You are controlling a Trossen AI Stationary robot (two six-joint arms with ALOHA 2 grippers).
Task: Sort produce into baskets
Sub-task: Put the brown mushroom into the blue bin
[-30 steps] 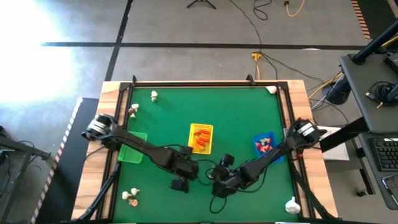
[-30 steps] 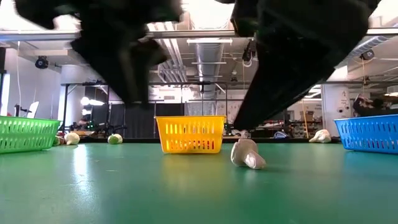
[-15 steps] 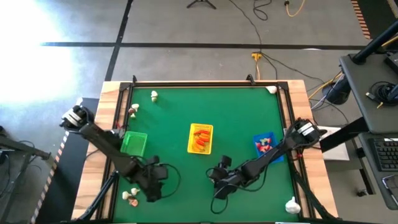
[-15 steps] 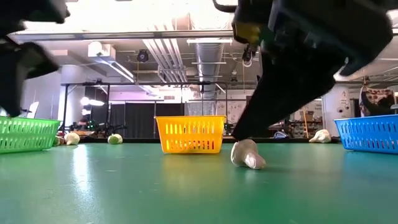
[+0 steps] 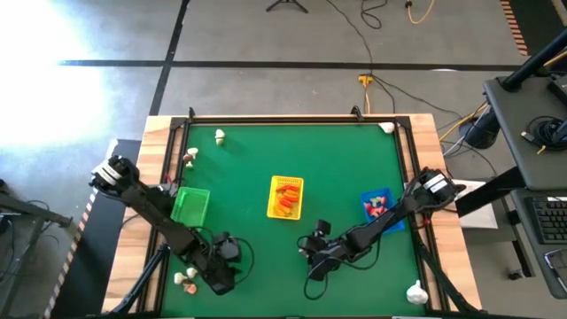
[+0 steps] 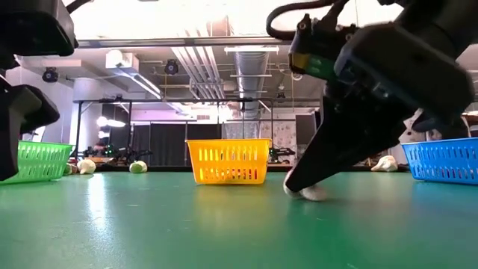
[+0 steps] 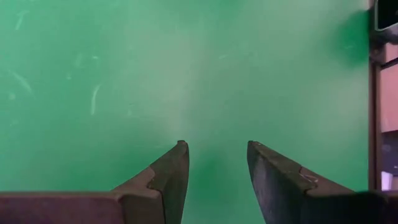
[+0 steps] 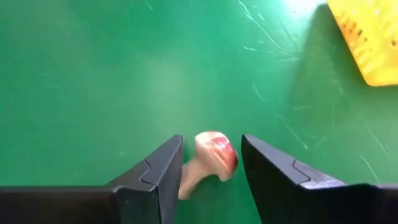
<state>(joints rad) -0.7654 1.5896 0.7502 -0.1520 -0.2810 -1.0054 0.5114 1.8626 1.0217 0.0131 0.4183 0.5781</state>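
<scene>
1. High view: table (image 5: 354, 159) with green mat carries three baskets in a row: green basket (image 5: 190, 206) at left, yellow basket (image 5: 285, 197) in the middle holding orange pieces (image 5: 284, 199), blue basket (image 5: 378, 206) at right holding red-and-white pieces (image 5: 377, 205). Loose white pieces lie at the far left (image 5: 219, 136), the far right corner (image 5: 387, 128), the near left (image 5: 183, 278) and the near right corner (image 5: 415, 290). Left gripper (image 5: 220, 266) sits low near the near-left pieces, just right of them. Right gripper (image 5: 312, 251) is down on the mat, near side of the yellow basket.

2. Low view: right gripper (image 6: 299, 184) reaches down to the mat right of the yellow basket (image 6: 228, 161); a pale mushroom piece (image 6: 312, 192) lies on the mat at its tip. Green basket (image 6: 31, 160) stands far left, blue basket (image 6: 444, 160) far right. Part of the left arm (image 6: 22, 112) fills the left edge.

3. Left wrist view: left gripper (image 7: 216, 154) hangs over bare mat with its fingers (image 7: 174, 168) spread and nothing between them.

4. Right wrist view: right gripper (image 8: 211, 144) has its fingers (image 8: 168, 162) spread either side of the mushroom piece (image 8: 210, 159), which lies between the tips, red-and-white cap toward the far side, stem close against one finger. Whether the other finger touches it cannot be told. A corner of the yellow basket (image 8: 367, 37) shows beyond.
</scene>
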